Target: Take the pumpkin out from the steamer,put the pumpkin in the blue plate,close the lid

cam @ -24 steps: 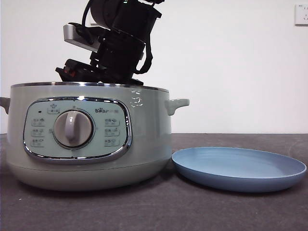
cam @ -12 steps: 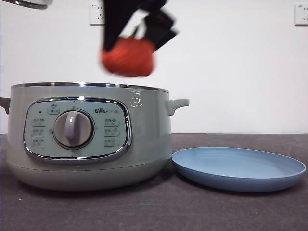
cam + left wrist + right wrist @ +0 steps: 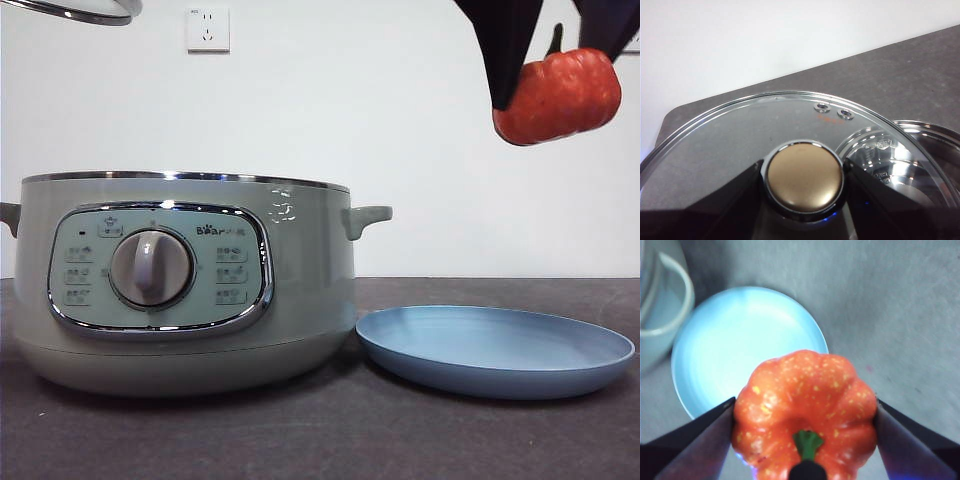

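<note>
The orange-red pumpkin (image 3: 558,96) hangs high at the right, above the far right part of the blue plate (image 3: 495,350), with my right gripper (image 3: 552,80) shut on it. From the right wrist the pumpkin (image 3: 806,410) fills the space between both jaws of that gripper (image 3: 805,412), with the blue plate (image 3: 740,345) below it. The sage-green steamer (image 3: 185,280) stands uncovered at the left. My left gripper (image 3: 804,176) is shut on the round knob of the glass lid (image 3: 740,135), held up in the air; the lid's rim (image 3: 70,10) shows at the top left corner.
The steamer's side handle (image 3: 365,217) juts toward the plate. Its chrome rim (image 3: 927,132) lies below the lifted lid. The dark table (image 3: 330,430) runs in front of the pot and plate. A white wall stands behind.
The pumpkin, held by my right gripper, rose out of the steamer and moved right, from over the pot to above the plate. The lid stays lifted at the top left.
</note>
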### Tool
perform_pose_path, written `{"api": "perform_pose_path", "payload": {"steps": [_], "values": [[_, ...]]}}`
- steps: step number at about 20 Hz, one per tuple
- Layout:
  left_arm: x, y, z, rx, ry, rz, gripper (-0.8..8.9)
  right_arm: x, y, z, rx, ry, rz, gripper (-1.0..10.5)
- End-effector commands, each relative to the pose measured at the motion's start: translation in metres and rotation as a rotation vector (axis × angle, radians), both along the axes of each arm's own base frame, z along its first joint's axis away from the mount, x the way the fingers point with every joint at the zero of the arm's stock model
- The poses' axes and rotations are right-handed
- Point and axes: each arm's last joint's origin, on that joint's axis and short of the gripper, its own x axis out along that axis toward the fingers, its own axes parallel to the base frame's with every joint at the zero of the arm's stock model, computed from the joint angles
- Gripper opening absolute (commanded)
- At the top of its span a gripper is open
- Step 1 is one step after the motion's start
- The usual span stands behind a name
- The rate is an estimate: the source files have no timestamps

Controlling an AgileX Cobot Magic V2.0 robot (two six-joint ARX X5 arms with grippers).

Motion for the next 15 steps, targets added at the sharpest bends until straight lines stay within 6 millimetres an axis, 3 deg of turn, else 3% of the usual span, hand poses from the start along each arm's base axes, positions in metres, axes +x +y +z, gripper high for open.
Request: {"api": "perform_pose_path", "payload": {"steps": [1, 6, 15], "values": [[-0.003, 0.001, 0.011, -0.033, -0.070, -0.022, -0.09, -0.007, -0.004, -0.023, 0.049, -0.051, -0.019, -0.1], [-0.002, 0.001, 0.012, -0.038, -0.079, -0.026, -0.09, -0.003, 0.001, -0.078, 0.141, -0.036, 0.029, -0.1], [-0.002, 0.000, 0.012, -0.046, -0.081, -0.044, -0.09, 0.028, 0.016, -0.140, 0.125, 0.065, 0.072, 0.0]]}}
